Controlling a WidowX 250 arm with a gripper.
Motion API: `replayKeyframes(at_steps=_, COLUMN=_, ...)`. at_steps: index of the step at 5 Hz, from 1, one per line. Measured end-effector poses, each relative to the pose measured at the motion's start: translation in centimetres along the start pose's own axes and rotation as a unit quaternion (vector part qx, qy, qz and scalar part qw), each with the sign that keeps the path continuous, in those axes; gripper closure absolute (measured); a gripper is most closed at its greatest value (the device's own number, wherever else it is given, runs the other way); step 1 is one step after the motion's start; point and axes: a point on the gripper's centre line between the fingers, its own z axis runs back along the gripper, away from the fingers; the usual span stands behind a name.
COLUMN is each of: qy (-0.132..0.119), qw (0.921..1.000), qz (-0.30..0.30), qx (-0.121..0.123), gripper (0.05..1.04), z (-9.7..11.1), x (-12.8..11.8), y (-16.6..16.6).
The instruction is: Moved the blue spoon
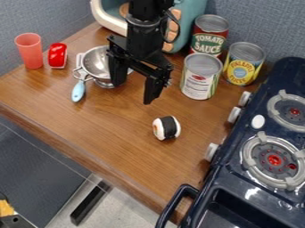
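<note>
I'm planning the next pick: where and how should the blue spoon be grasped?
I'd grip the middle of the spoon's light-blue handle, coming straight down from above, with the pincer closing across its narrow width. The handle lies lengthwise on the counter, its rounded end pointing away from the colander; the other end sits close against the colander, so gripping there looks riskier.

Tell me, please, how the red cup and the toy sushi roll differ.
The red cup is taller than the sushi roll. The cup is plainly coloured, the roll white with a dark band. The cup stands upright; the roll lies on its side. Both rest on the counter.
</note>
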Motion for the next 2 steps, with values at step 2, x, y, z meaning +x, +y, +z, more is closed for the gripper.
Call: replayKeyframes(at_steps=2, qy=0.028, qw=0.9991, qz=0.024, qx=0.022, gripper=0.083, z=-1.47, x=0.13, y=0.74)
